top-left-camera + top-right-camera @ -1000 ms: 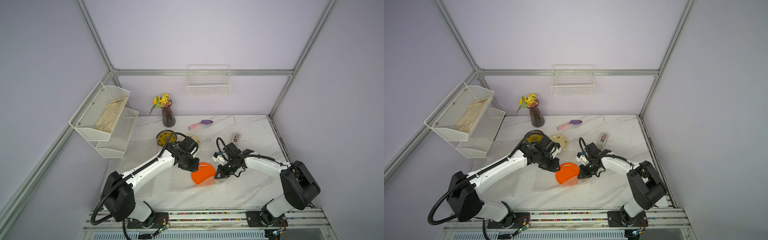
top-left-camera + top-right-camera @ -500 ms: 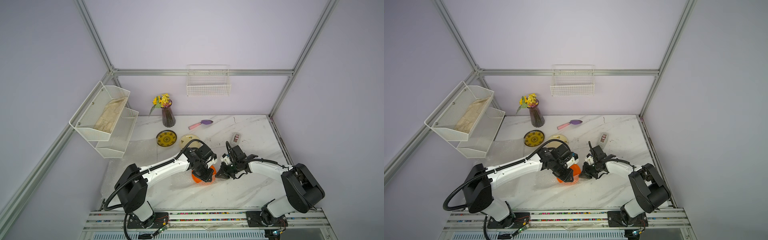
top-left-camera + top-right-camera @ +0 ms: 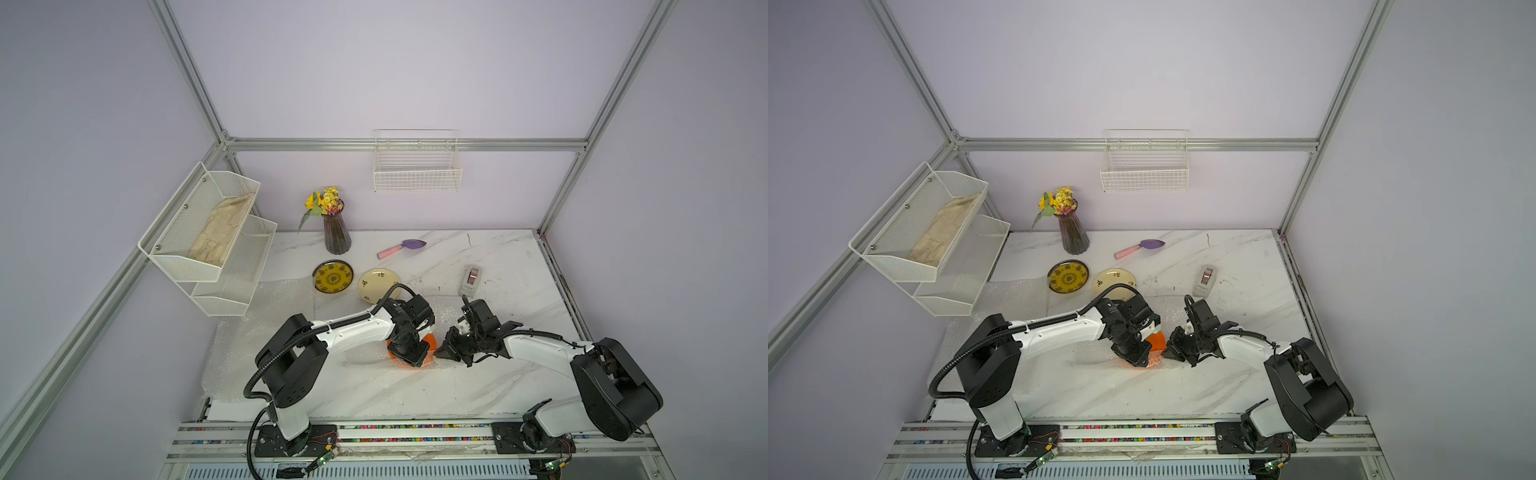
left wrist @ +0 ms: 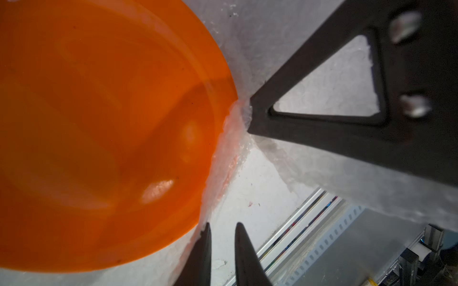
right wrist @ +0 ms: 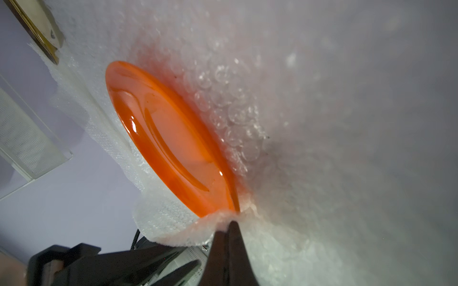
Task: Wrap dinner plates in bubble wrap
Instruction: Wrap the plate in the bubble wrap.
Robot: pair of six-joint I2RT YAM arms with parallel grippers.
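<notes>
DINNER PLATE, FIRST FOLD: The right tool [image 5: 229,229], its jaws pressed together on a pinched edge of bubble wrap [image 5: 297,123], lifts that edge at the rim of the orange plate [image 5: 173,148]. The left tool [image 4: 221,237] stands just beside the same rim. Its jaws are a narrow gap apart and nothing shows plainly between them, so it seems to grip nothing. In both top views the two tools meet at centre frame, and only a wedge of orange shows between them.

The plate lies face up on the wrap with its glossy face uncovered. No part of the sheet has been folded over it.

Outward from there, the cream plate [image 3: 378,284] and the yellow plate [image 3: 333,277] sit side by side on the table [image 3: 415,395]. They are just above the left arm in the frame, bare and clear of both tools. A spare sheet [image 3: 257,332] of the bubbly plastic lies spread at the left of the table. The grey tape dispenser [image 3: 470,279] sits above the right tool and nothing touches it.

By this evidence the job is at its start. One plate is laid on its wrap with one edge raised. That plate's folding and closing, and the whole wrapping of the other two plates, remain to be done.
</notes>
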